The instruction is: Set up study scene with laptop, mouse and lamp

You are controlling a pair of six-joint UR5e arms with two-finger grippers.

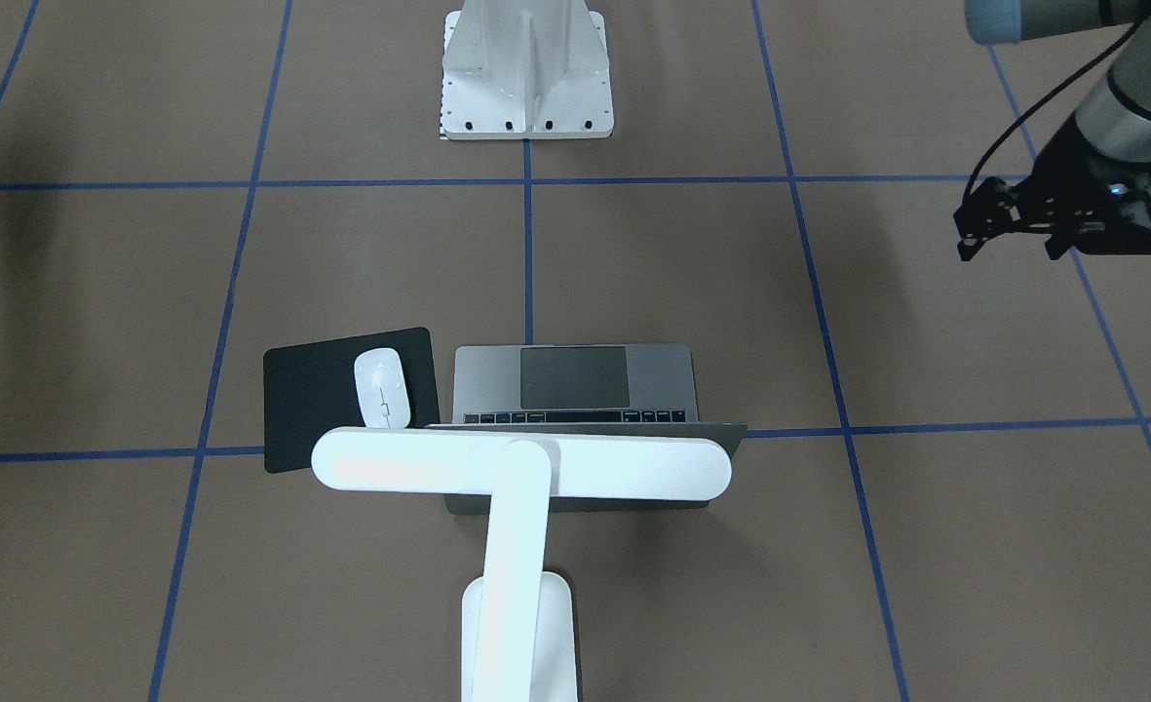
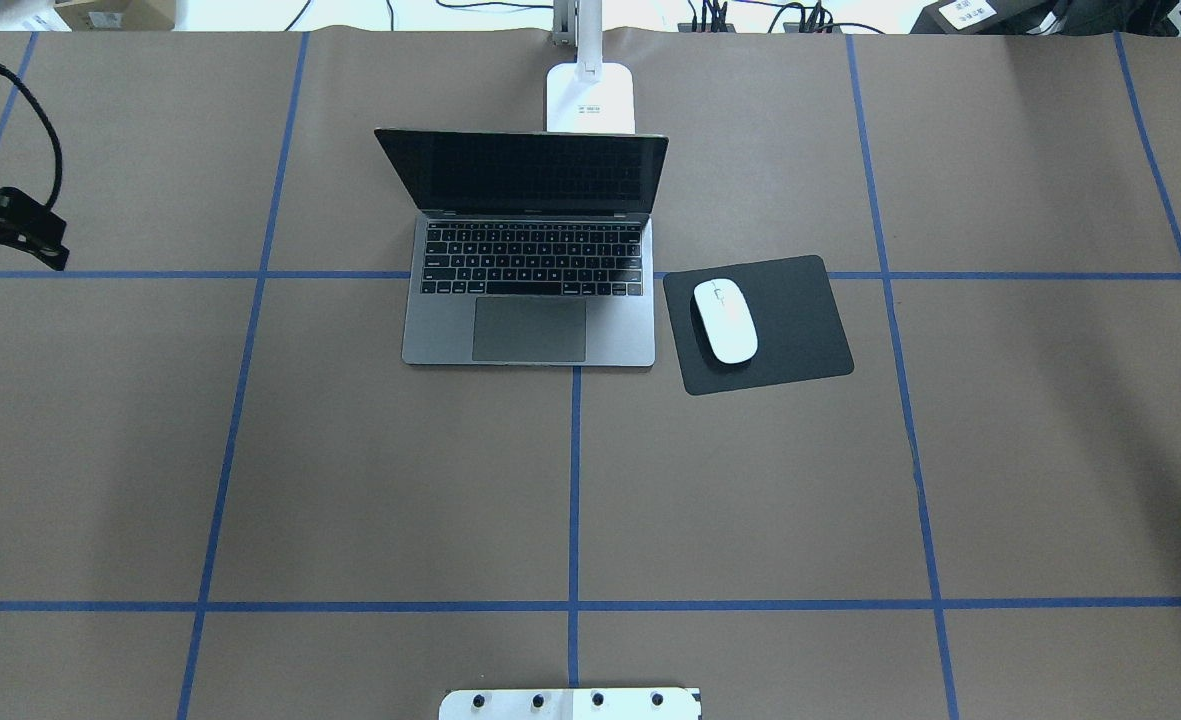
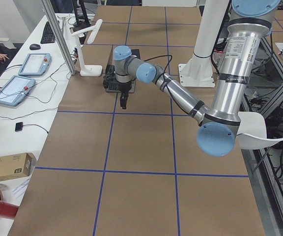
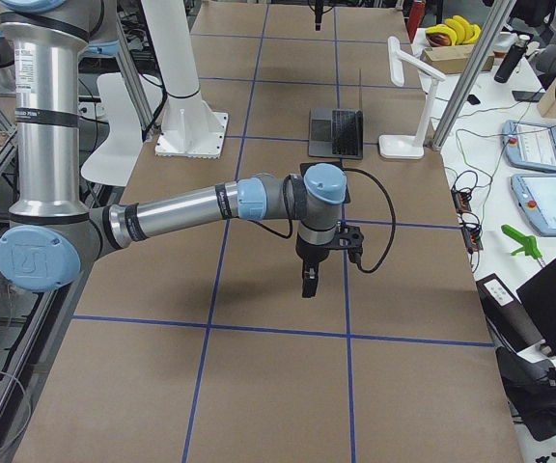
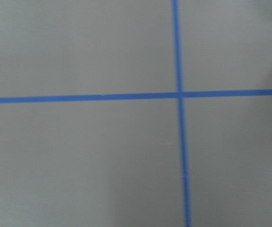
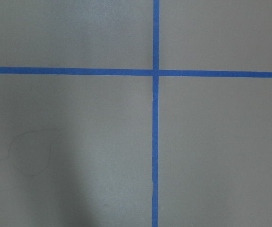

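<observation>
On brown table [image 2: 350, 480]: one laptop [image 2: 530, 300], one mouse [image 2: 724, 320], one lamp [image 1: 521, 468].

Brown paper covers the worktop [image 2: 350, 480], squared off by blue tape lines [image 2: 574, 480]. A white bolted pedestal [image 1: 526, 68] stands midway along one long edge. Alongside, a white bench [image 3: 4, 142] carries two teach pendants [image 3: 13, 90], a keyboard [image 3: 48, 32] and loose cables.

Glossy mouse [image 2: 724, 320], seemingly matt-metal laptop [image 2: 530, 330]
</observation>
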